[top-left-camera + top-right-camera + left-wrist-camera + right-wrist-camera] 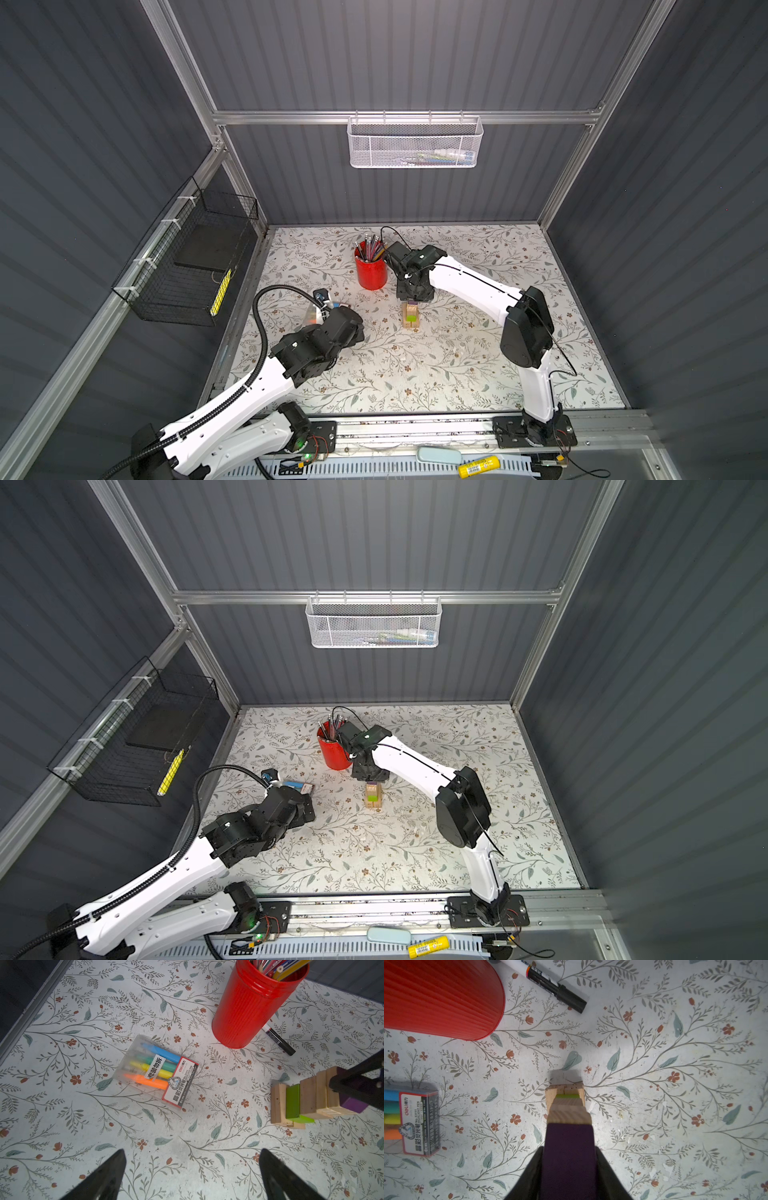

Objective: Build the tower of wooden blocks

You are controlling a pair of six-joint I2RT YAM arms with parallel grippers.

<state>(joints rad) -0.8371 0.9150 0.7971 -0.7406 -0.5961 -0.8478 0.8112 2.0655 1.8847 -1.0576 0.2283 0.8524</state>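
- The purple block (pixel 569 1138) tops the tower (pixel 410 318), on the middle of the bench (pixel 457 374), at 5 o'clock from the red cup (pixel 371 270).
- The right tool (pixel 569 1150), straight above, grips its sides.
- The left tool (pixel 192 1152), wide and empty, hangs at the tower's 9 o'clock.

tower (pixel 411 316): one upright stack, mid surface (pixel 457 365)
pale wood blocks (pixel 308 1097): laid flat, layers slightly offset, stepped edges
green block (pixel 292 1103): lime, second layer up from base, one end poking out
purple block (pixel 569 1167): topmost, on uppermost pale block, pinched both sides by right end effector (pixel 569 1150)
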